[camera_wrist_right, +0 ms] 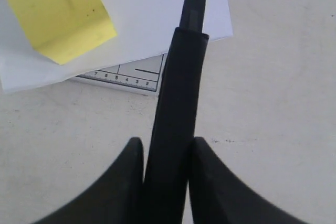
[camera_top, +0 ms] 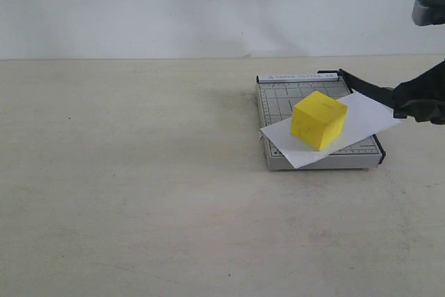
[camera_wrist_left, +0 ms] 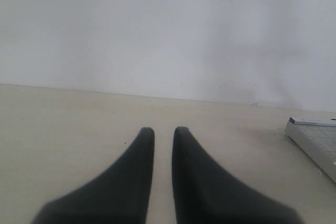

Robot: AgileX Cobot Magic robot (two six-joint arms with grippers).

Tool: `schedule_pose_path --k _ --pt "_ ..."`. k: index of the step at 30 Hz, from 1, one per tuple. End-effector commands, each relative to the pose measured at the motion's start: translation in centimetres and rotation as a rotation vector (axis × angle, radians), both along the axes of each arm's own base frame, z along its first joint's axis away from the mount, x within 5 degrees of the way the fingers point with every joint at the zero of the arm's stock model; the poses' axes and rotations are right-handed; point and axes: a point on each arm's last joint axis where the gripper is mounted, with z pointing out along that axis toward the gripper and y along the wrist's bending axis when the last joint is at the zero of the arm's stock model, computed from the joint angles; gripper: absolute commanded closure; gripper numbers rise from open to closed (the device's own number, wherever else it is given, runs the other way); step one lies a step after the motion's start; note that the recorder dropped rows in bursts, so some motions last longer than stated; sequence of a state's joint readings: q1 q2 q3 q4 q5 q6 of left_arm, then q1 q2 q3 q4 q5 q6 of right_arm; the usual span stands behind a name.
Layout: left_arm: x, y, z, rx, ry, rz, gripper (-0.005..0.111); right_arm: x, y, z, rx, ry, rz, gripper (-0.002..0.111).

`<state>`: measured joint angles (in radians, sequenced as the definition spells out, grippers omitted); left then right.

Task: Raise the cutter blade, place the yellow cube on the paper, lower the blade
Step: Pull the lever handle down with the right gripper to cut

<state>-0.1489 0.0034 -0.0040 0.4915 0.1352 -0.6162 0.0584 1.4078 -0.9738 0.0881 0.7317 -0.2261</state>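
Observation:
The yellow cube rests on the white paper, which lies askew across the grey gridded cutter base. The cutter blade is lifted at a slant above the base's right side. My right gripper is shut on its thick black handle; the right wrist view shows the handle pinched at the right gripper, with the cube and paper beyond. My left gripper is out of the exterior view, holds nothing, and stands open by a narrow gap, well away from the base's corner.
The cutter sits on a wide beige tabletop with a white wall behind it. A ruler scale runs along the base's edge. Part of the right arm shows at the top right corner.

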Motion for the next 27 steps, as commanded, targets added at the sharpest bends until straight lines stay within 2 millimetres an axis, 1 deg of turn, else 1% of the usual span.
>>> schedule_pose_path --k 1,3,6,12,18,21,24,26,27 --pt "0.0 0.0 -0.1 -0.002 -0.006 0.000 0.094 0.0 0.0 0.0 -0.017 0.004 0.025 0.109" --pt "0.0 0.0 -0.1 -0.002 -0.006 0.000 0.094 -0.2 0.0 -0.1 -0.018 0.017 0.026 0.105" --pt "0.0 0.0 -0.1 -0.002 -0.006 0.000 0.094 -0.8 -0.1 -1.3 -0.019 0.046 0.025 0.100" --pt "0.0 0.0 -0.1 -0.002 -0.006 0.000 0.094 -2.7 -0.2 -5.5 -0.017 0.071 0.005 0.100" --pt "0.0 0.0 -0.1 -0.002 -0.006 0.000 0.094 -4.5 -0.4 -8.6 -0.014 0.069 -0.019 0.100" --pt "0.0 0.0 -0.1 -0.002 -0.006 0.000 0.094 -5.3 -0.5 -9.7 -0.011 0.060 -0.037 0.100" --pt "0.0 0.0 -0.1 -0.002 -0.006 0.000 0.094 -5.6 -0.6 -10.3 0.001 0.025 -0.070 0.100" --pt "0.0 0.0 -0.1 -0.002 -0.006 0.000 0.094 -6.0 -0.6 -10.8 -0.003 0.031 -0.069 0.100" --pt "0.0 0.0 -0.1 -0.002 -0.006 0.000 0.094 -6.1 -0.7 -11.4 -0.006 0.055 -0.069 0.100"
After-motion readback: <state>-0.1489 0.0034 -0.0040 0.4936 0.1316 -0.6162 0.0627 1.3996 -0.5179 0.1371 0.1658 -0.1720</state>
